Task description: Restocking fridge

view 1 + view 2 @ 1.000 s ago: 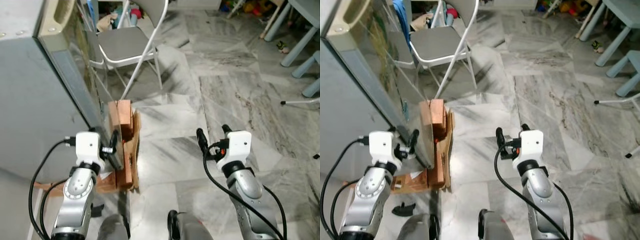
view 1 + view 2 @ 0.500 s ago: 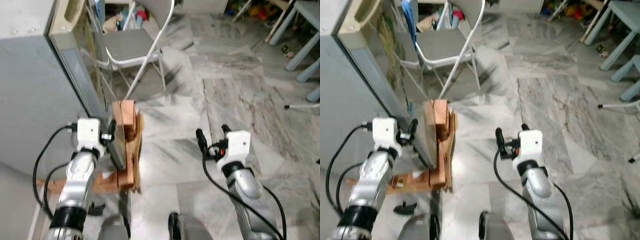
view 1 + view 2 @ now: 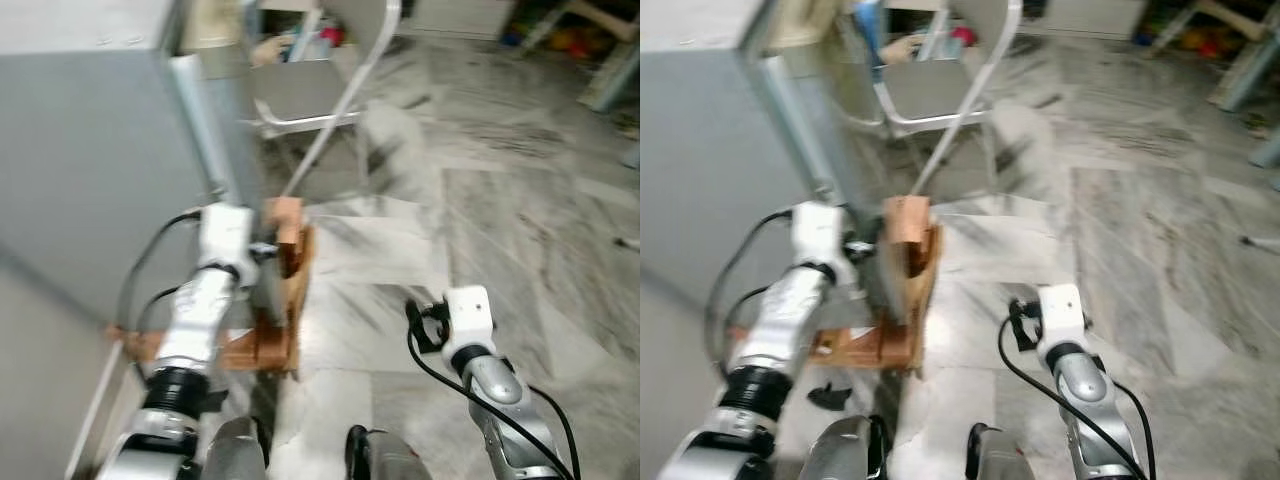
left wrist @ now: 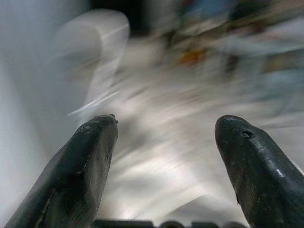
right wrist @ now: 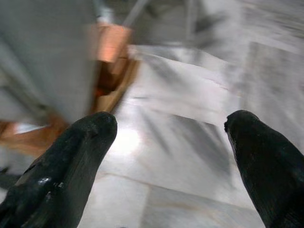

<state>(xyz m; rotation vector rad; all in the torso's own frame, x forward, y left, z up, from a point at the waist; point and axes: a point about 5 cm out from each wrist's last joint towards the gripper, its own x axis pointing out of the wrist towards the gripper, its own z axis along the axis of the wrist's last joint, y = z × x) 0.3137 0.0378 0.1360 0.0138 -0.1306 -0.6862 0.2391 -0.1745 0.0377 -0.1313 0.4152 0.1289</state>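
The view has been swung leftward and blurred; the fridge [image 3: 90,170] now fills the near left. Its door [image 3: 805,140] is being swung open by the left hand [image 3: 268,250], fingers spread. The right hand [image 3: 418,322] is held spread over the floor.

Grey fridge [image 3: 90,160] at nine o'clock, orange-brown wooden stand [image 3: 902,290] left of centre, grey-veined white marble floor [image 3: 480,200], pale grey folding chair [image 3: 310,90] at twelve, and blurred, perhaps blue, clutter behind.
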